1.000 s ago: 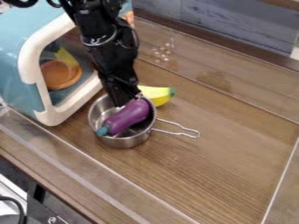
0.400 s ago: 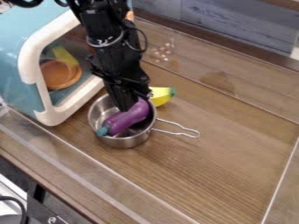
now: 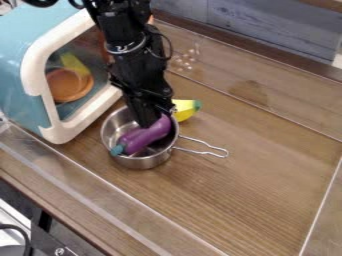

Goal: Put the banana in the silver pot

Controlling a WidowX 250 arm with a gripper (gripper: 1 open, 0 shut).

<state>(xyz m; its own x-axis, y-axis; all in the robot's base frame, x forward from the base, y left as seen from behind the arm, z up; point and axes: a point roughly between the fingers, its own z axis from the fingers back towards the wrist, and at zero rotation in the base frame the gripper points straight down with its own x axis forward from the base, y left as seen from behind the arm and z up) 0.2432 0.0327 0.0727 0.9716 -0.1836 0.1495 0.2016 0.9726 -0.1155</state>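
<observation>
Since the earlier frames the arm has drifted a little toward the right of the picture, so that its black fingers now hang over the back rim of the silver pot, on the side nearest the banana; a second ago they stood a little further left and more of the banana showed. Nothing else has shifted.

The fingers are drawn together, tips almost meeting, with nothing visibly held between them (the dark metal against the purple eggplant makes the tips hard to separate, but no yellow shows there). The eggplant lies tilted inside the pot, its thick end down in the pot under the fingers and its green stem end up on the front-left rim.

The banana is on the bench just behind the pot, toward the bench's back edge and beside the teal toy microwave, partly hidden by the arm. It is outside the pot and not gripped.

My reading: the task has not been advanced yet. The small sideways shift looks like lining up on the banana, but pinched-together fingers cannot take it, so they would need to spread first. The eggplant fills much of the pot, so room for the banana looks tight and it may end up lying across the eggplant.
</observation>
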